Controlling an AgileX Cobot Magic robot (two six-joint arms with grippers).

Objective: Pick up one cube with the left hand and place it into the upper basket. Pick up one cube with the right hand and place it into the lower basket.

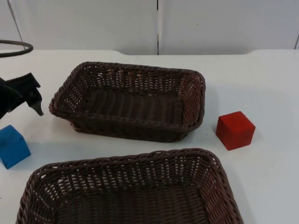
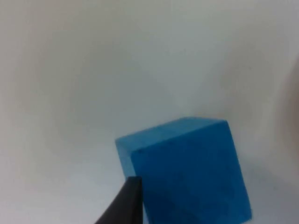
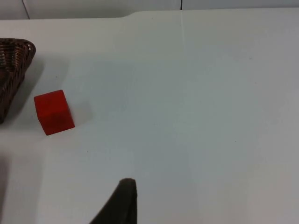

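A blue cube (image 1: pixel 13 145) sits at the table's left edge, left of both baskets; in the left wrist view the blue cube (image 2: pixel 187 170) looms close. My left gripper (image 1: pixel 33 99) hovers open just above and behind it, between the cube and the upper basket (image 1: pixel 196 100), holding nothing. A red cube (image 1: pixel 235 129) rests to the right of the upper basket, and in the right wrist view this red cube (image 3: pixel 53 112) lies well away from my right gripper (image 3: pixel 124 205), which waits over bare table. The lower basket (image 1: pixel 212 182) stands at the front. Both wicker baskets are empty.
The white table (image 1: pixel 261 84) ends at a grey partition wall (image 1: pixel 159 23) behind. A corner of the upper basket (image 3: pixel 14 60) lies near the red cube. Open table stretches to the right of the red cube.
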